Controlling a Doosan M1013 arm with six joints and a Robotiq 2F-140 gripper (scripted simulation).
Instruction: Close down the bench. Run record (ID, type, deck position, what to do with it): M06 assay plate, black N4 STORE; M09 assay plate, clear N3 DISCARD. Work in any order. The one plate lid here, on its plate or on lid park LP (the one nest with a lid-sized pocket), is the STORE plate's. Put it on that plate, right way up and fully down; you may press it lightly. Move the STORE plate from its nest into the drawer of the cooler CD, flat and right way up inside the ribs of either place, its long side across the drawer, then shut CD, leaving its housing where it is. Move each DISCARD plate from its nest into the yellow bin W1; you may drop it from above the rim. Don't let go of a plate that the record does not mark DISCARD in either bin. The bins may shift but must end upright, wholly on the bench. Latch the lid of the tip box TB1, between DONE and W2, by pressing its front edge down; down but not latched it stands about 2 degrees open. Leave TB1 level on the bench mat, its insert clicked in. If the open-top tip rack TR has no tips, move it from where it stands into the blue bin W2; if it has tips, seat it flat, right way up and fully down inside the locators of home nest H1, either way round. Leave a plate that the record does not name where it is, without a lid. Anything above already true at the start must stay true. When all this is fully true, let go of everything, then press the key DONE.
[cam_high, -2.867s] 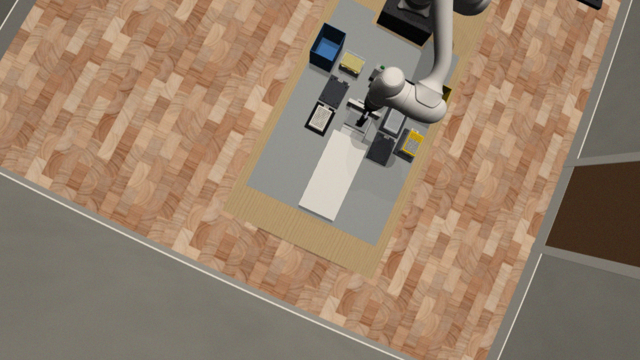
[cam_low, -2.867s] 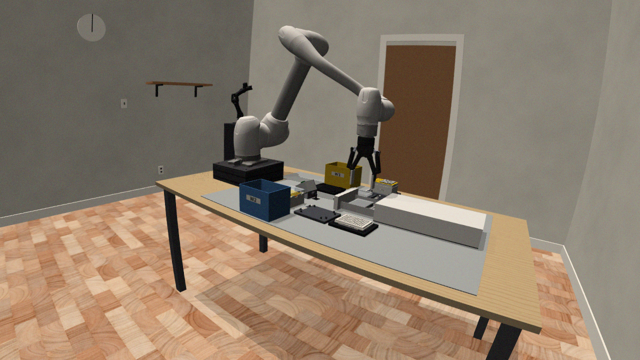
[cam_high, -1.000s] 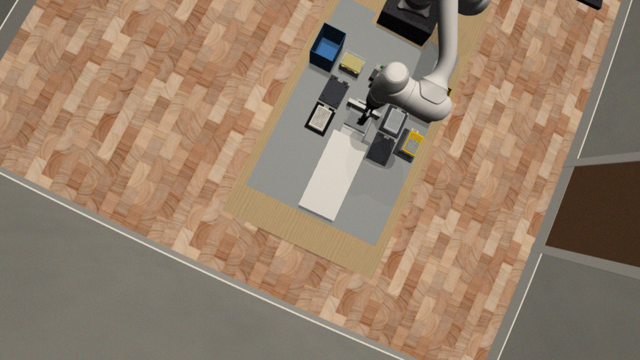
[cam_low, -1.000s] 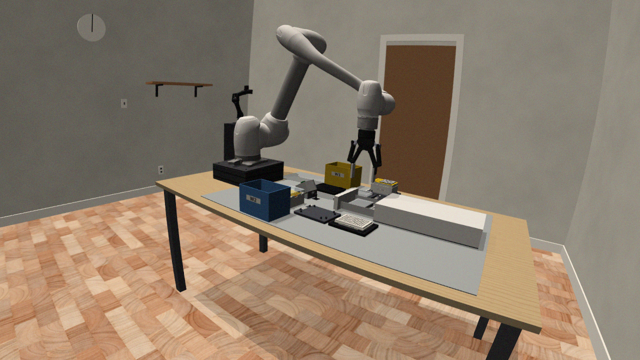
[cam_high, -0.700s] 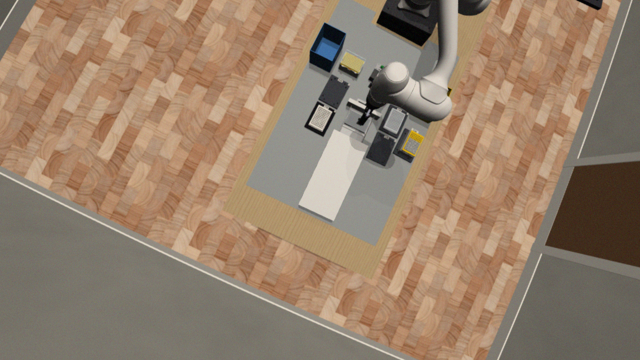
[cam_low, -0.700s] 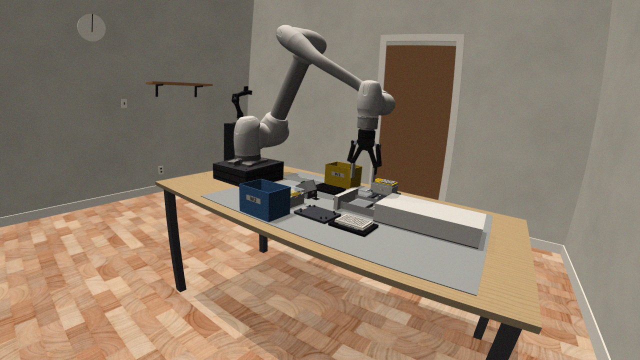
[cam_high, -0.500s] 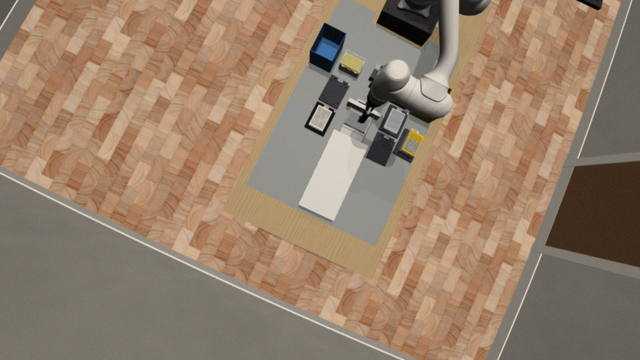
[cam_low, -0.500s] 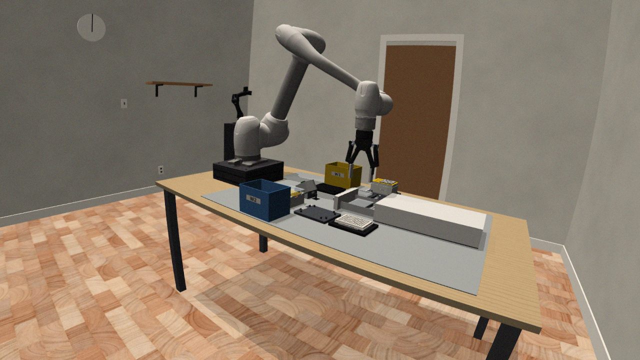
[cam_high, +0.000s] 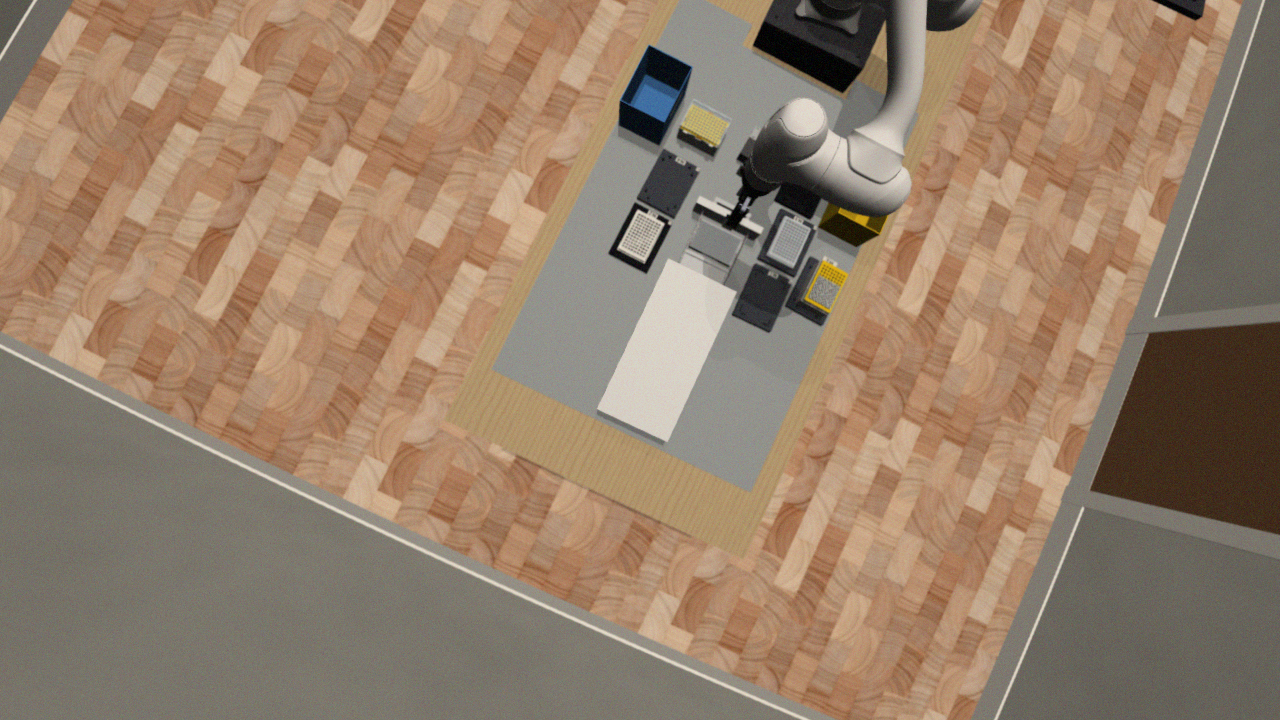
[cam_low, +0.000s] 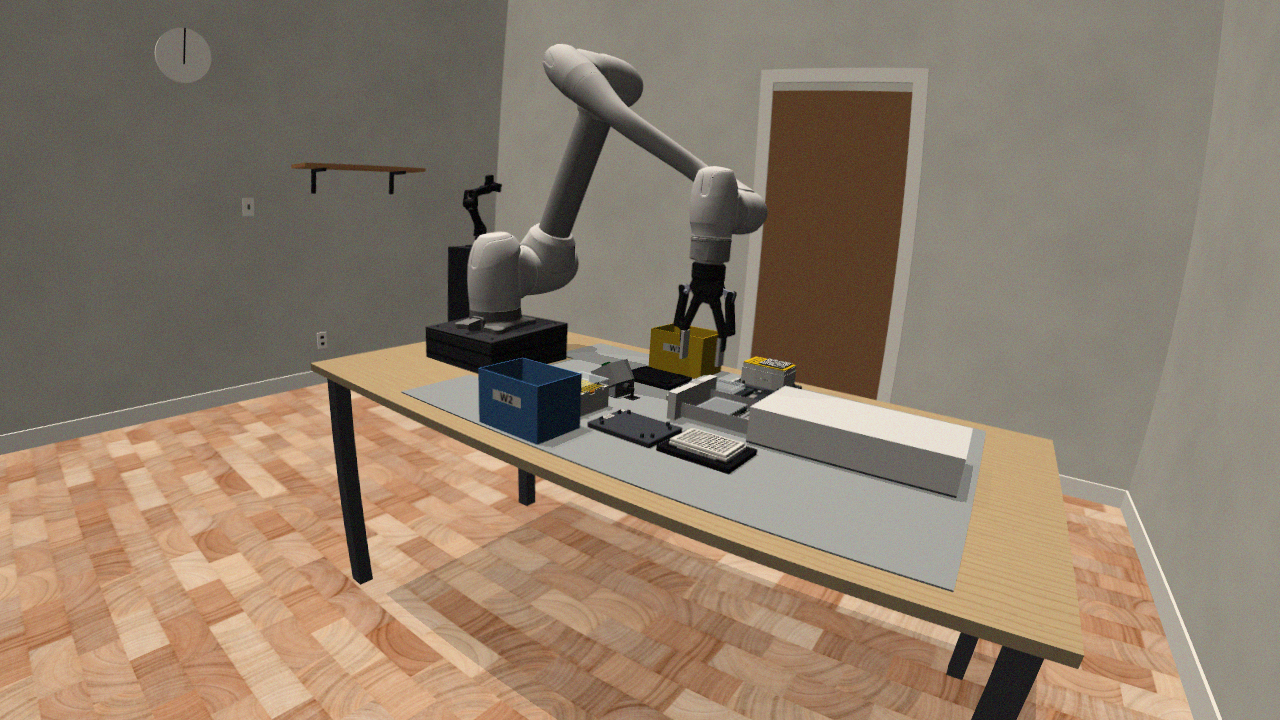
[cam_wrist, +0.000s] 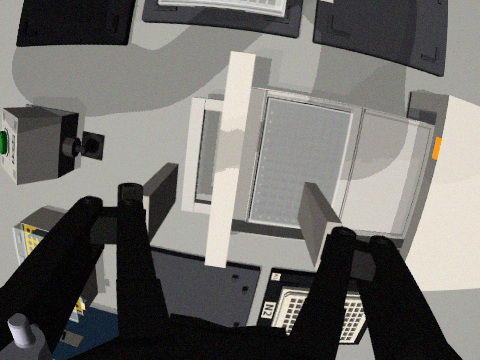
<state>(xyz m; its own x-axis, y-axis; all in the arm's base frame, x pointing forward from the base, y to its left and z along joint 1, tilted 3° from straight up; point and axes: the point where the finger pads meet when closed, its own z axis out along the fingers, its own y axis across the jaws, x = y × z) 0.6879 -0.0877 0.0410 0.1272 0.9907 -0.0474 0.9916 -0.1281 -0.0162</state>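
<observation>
My gripper (cam_wrist: 239, 191) is open and empty, hanging above the front panel (cam_wrist: 230, 160) of the cooler's pulled-out drawer (cam_high: 716, 241). A lidded plate (cam_wrist: 300, 163) lies flat in the drawer, its long side across it. The yellow bin W1 (cam_low: 689, 350) stands behind the gripper (cam_low: 705, 344). The DONE key box (cam_wrist: 36, 143) is at the left, with tip box TB1 (cam_high: 702, 127) and the blue bin W2 (cam_high: 655, 94) beyond it.
The white cooler housing (cam_high: 666, 349) stretches toward the mat's front. Another white plate (cam_high: 641, 236) sits in a nest left of the drawer, next to an empty dark nest (cam_high: 667, 181). The yellow tip rack (cam_high: 825, 288) stands on a dark nest by the right mat edge. Nest N1 (cam_wrist: 380, 7) is bare.
</observation>
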